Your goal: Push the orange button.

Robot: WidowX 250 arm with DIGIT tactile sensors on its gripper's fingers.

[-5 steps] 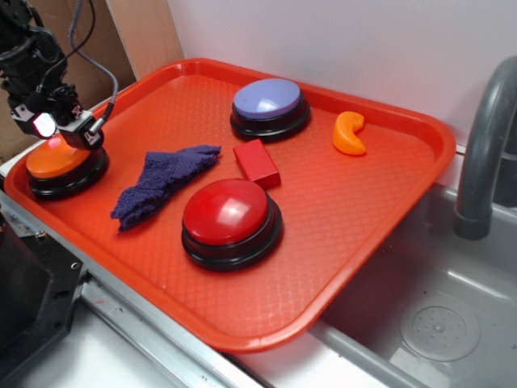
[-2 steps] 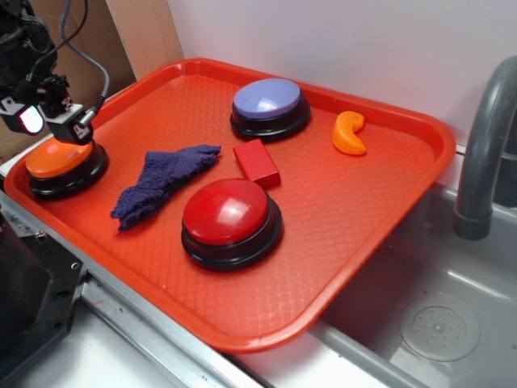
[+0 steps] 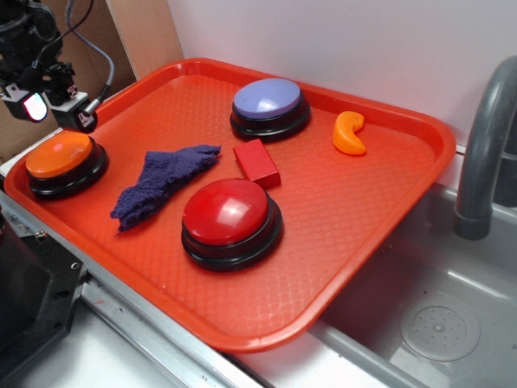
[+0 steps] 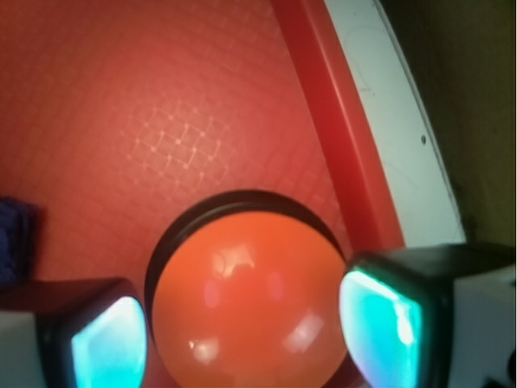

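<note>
The orange button (image 3: 58, 153) sits on its black base at the near-left corner of the red tray (image 3: 380, 234), close to the rim. The gripper (image 3: 50, 109) hangs above it, clear of the dome, not touching. In the wrist view the fingers (image 4: 386, 322) stand apart on either side of the button (image 4: 250, 299), nothing held between them. On the tray also: a blue cloth (image 3: 157, 186), a red button (image 3: 230, 214), a red block (image 3: 256, 162), a purple button (image 3: 269, 101) and an orange crescent piece (image 3: 349, 133)
</note>
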